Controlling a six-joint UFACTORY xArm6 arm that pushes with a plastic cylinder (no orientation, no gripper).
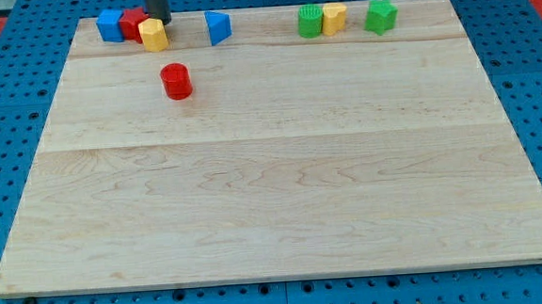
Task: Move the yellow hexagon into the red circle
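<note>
Down at the view's top left, my tip (pixel 160 22) sits right behind the yellow hexagon (pixel 154 35), touching or just about touching its upper right edge, with no jaws to speak of, only the bare dark rod. That hexagon stands upright, bright yellow, pressed against a red block (pixel 132 24) whose shape is hidden, and a blue block (pixel 110 25) sits just left of that. Below them the red circle (pixel 176 81) stands alone on the wooden board (pixel 273 190), near the hexagon but clearly apart, while a blue wedge (pixel 217 27), a green round block (pixel 311 21), a yellow block (pixel 334 18) and a green block (pixel 381 16) line the top edge.
</note>
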